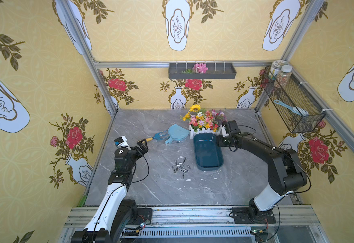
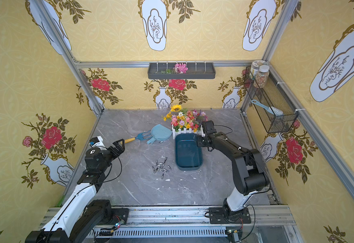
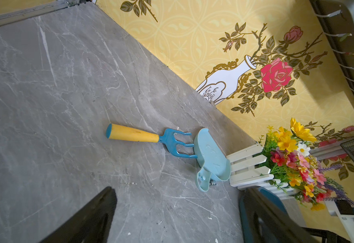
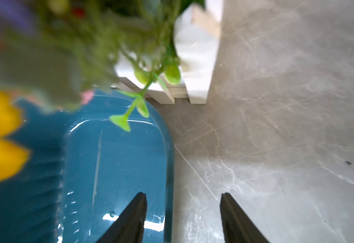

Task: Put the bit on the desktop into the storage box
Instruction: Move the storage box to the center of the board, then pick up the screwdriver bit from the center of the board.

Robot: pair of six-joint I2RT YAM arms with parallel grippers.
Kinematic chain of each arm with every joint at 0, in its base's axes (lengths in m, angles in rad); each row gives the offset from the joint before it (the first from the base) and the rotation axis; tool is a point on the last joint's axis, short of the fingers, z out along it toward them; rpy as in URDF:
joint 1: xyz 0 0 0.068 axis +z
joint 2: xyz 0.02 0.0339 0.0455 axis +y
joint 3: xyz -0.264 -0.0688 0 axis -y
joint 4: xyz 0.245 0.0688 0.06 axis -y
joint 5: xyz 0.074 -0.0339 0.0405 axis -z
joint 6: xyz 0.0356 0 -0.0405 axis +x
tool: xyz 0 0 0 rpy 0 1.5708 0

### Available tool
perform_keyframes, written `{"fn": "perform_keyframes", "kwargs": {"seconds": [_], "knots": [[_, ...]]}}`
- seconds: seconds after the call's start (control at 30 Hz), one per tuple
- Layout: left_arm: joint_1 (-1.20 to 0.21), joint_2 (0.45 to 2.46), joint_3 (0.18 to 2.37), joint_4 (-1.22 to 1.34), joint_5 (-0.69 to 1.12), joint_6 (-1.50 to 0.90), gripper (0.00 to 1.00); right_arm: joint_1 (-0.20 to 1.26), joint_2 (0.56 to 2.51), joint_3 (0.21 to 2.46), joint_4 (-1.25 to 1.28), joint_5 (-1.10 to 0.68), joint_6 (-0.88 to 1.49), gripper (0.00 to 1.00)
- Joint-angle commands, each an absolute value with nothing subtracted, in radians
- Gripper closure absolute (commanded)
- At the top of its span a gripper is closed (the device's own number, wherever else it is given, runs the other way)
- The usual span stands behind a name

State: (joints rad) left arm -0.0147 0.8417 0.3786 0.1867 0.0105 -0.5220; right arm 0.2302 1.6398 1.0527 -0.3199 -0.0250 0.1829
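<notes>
The small silver metal bits (image 1: pixel 181 166) lay clustered on the grey marble-look tabletop (image 1: pixel 150 189), just beside the dark teal oblong plastic storage box (image 1: pixel 209 167). The right fingers (image 4: pixel 134 216) stood spread astride its rim near the far end. The left fingers (image 3: pixel 96 216) were spread too. It seemed best to take one outlying bit, pinched across its shank.

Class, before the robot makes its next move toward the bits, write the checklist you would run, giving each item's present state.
1. Right gripper open and empty: ok.
2. Left gripper open and empty: ok.
3. Storage box upright, opening uncovered: ok.
4. Desktop cleared of bits: not ok; a cluster lies beside the box.
5. Bits all together: not ok; one stray bit lies by the dustpan.
6. Any bit inside the box: none seen.
</notes>
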Motion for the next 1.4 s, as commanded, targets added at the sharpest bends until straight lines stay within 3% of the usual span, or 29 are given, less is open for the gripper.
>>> {"fn": "perform_keyframes", "kwargs": {"seconds": [0.0,0.37,0.57,0.8,1.37], "knots": [[-0.03,0.853,0.393,0.159,0.055,-0.489,0.0,0.221,1.576,1.032,-0.352,-0.017,0.193,0.34],[-0.182,0.977,0.493,0.075,0.055,-0.419,0.08,0.215,1.337,0.977,-0.461,-0.015,0.207,0.2],[-0.282,1.103,0.606,-0.002,0.057,-0.353,0.2,0.165,1.207,0.918,-0.443,-0.061,0.206,0.02],[-0.402,1.267,0.76,-0.11,0.024,-0.27,0.29,0.032,1.086,0.851,-0.402,-0.209,0.264,0.03],[-0.523,1.675,1.114,-0.253,-0.014,-0.152,0.48,-0.09,0.981,0.772,-0.418,-0.251,0.305,0.03]]}}
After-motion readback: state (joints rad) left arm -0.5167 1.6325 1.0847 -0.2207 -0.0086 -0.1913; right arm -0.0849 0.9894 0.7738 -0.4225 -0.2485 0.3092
